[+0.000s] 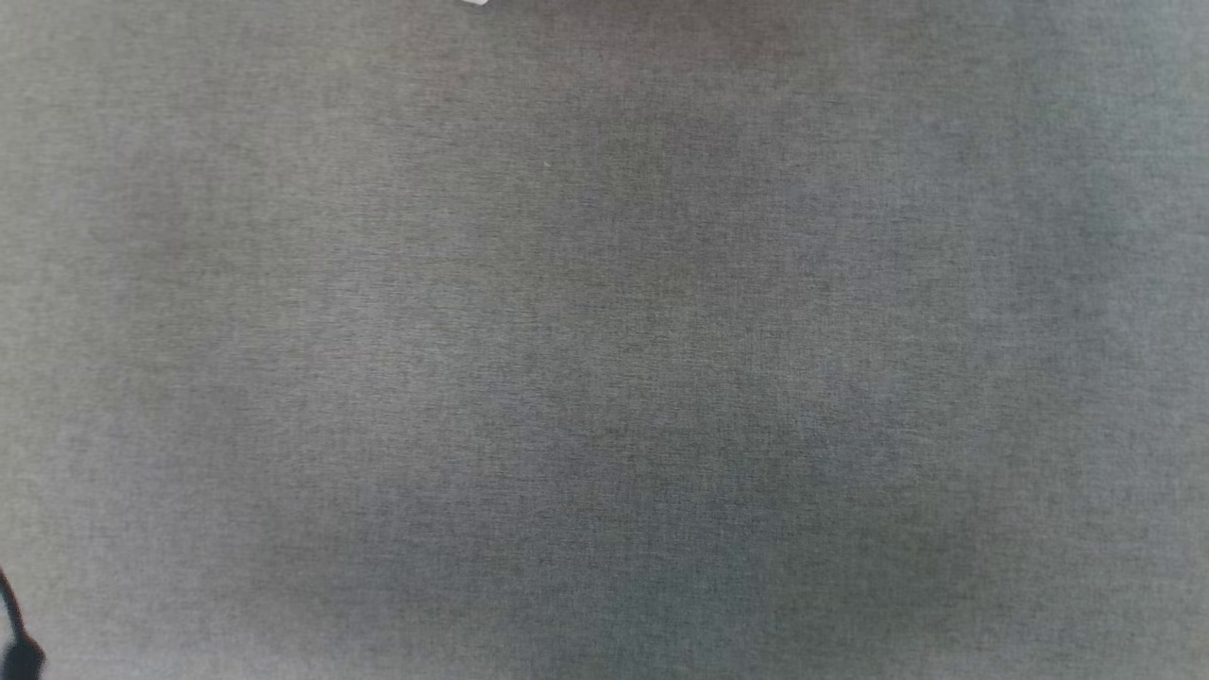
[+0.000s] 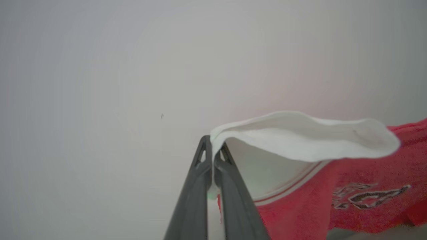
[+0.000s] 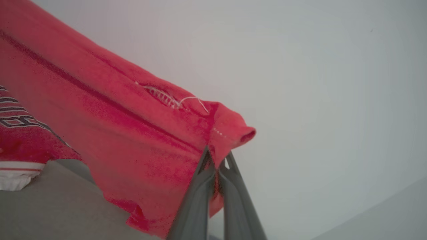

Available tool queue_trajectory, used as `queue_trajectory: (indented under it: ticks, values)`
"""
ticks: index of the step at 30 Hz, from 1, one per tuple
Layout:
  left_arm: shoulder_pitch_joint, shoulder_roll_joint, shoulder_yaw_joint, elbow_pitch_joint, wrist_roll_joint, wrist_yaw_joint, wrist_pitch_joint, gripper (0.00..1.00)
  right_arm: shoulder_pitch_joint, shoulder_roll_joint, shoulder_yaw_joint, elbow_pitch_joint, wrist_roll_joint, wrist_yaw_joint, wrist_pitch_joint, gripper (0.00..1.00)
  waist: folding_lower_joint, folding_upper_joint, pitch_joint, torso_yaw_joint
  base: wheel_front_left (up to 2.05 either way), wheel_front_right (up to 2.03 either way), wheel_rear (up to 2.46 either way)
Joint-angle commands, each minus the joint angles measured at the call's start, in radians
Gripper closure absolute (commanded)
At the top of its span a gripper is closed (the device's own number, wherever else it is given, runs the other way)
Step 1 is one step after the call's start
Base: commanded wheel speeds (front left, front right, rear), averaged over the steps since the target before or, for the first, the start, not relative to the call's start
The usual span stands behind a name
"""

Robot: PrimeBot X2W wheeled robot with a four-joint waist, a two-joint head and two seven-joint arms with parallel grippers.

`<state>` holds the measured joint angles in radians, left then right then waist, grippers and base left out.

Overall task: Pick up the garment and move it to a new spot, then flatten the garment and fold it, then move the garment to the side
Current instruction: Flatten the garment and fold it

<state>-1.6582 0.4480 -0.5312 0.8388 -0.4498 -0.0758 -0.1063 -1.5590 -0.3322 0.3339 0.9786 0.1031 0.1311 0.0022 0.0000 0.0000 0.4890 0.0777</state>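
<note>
Left wrist view, nearest: the left pincer (image 2: 212, 151) is closed, with a fold of white sleeve (image 2: 300, 140) pinched between its dark fingers. The sleeve is carried out to the view's right. Below it the red garment (image 2: 300, 206) is seen, with striped trim (image 2: 290, 188) and black, white-outlined lettering (image 2: 367, 196).

Right wrist view, nearest: the right pincer (image 3: 217, 161) is closed on a red hem corner of the garment (image 3: 133, 140). A seam with loose white stitching (image 3: 166, 96) is noted just above the grip. From there the cloth is stretched up and left across the view. Its lower edge hangs down to the bench (image 3: 50, 206), which a white, red-striped end of the cloth appears to touch. The garment is thus held up by both pincers, and part of the bench is hidden behind it.

Bench surface (image 1: 604, 340), head view: it is covered in grey woven cloth, flat and faintly mottled. A small white scrap (image 1: 475, 2) is cut off by the top edge; too little is seen to name it. A dark curved shape (image 1: 14, 633) is noted in the lower left corner, unidentified.

Farthest: a plain pale wall (image 2: 100, 83) is seen behind the garment, marked by one tiny speck (image 2: 161, 116). The same pale wall (image 3: 333, 83) is seen past the right pincer. A greyer band (image 3: 383, 213) crosses that view's lower right corner; whether it is floor or bench cannot be told.
</note>
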Motion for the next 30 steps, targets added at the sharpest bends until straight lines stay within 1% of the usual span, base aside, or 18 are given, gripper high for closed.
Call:
queue_trajectory:
  ticks: [1,3,6,7,8,9,10,13,14,16,19,23,27,30]
  values:
    - [0.042,-0.004,-0.019,0.020,-0.015,-0.017,0.023,1.00,0.038,0.002,0.025,0.019,0.019,-0.001,0.001,1.00,0.0000,0.0000,-0.006,0.008,0.00,0.00,0.00]
    - [0.093,-0.005,-0.043,0.045,-0.038,-0.038,0.073,1.00,0.082,0.005,0.060,0.044,0.060,-0.001,0.022,1.00,0.0000,0.0000,-0.015,0.016,0.00,0.00,0.00]
    - [0.180,-0.005,-0.072,0.053,-0.100,-0.051,0.159,1.00,0.153,-0.004,0.120,0.043,0.147,0.000,0.052,1.00,0.0000,0.0000,-0.032,0.026,0.00,0.00,0.00]
    - [0.246,0.001,-0.102,0.039,-0.131,-0.054,0.222,1.00,0.213,-0.017,0.160,0.022,0.219,0.000,0.079,1.00,0.0000,0.0000,-0.045,0.033,0.00,0.00,0.00]
    - [0.286,0.002,-0.116,0.022,-0.166,-0.053,0.262,1.00,0.242,-0.025,0.184,0.003,0.252,0.000,0.095,1.00,0.0000,0.0000,-0.051,0.035,0.00,0.00,0.00]
    - [0.319,0.012,-0.136,-0.005,-0.181,-0.053,0.296,1.00,0.270,-0.042,0.211,-0.018,0.282,0.000,0.111,1.00,0.0000,0.0000,-0.058,0.039,0.00,0.00,0.00]
    - [0.353,0.025,-0.142,-0.028,-0.222,-0.054,0.335,1.00,0.297,-0.060,0.233,-0.045,0.318,-0.001,0.124,1.00,0.0000,0.0000,-0.063,0.042,0.00,0.00,0.00]
    - [0.462,0.065,-0.168,-0.112,-0.291,-0.053,0.446,1.00,0.395,-0.111,0.297,-0.140,0.407,0.000,0.161,1.00,0.0000,0.0000,-0.081,0.046,0.00,0.00,0.00]
    - [0.496,0.074,-0.162,-0.138,-0.323,-0.053,0.480,1.00,0.418,-0.132,0.308,-0.170,0.429,0.000,0.168,1.00,0.0000,0.0000,-0.085,0.048,0.00,0.00,0.00]
    - [0.569,0.106,-0.172,-0.206,-0.345,-0.044,0.542,1.00,0.480,-0.174,0.338,-0.234,0.472,0.000,0.189,1.00,0.0000,0.0000,-0.095,0.051,0.00,0.00,0.00]
    - [0.683,0.155,-0.169,-0.338,-0.393,0.011,0.619,1.00,0.567,-0.234,0.353,-0.332,0.532,0.000,0.214,1.00,0.0000,0.0000,-0.108,0.052,0.00,0.00,0.00]
    - [0.859,0.215,-0.174,-0.553,-0.435,0.116,0.692,1.00,0.698,-0.296,0.348,-0.443,0.577,0.000,0.244,1.00,0.0000,0.0000,-0.120,0.051,0.00,0.00,0.00]
    - [1.027,0.276,-0.169,-0.767,-0.471,0.233,0.728,1.00,0.822,-0.337,0.310,-0.546,0.602,0.000,0.266,1.00,0.0000,0.0000,-0.127,0.049,0.00,0.00,0.00]
    - [1.130,0.314,-0.170,-0.895,-0.489,0.305,0.738,1.00,0.922,-0.358,0.279,-0.613,0.606,0.000,0.287,1.00,0.0000,0.0000,-0.136,0.047,0.00,0.00,0.00]
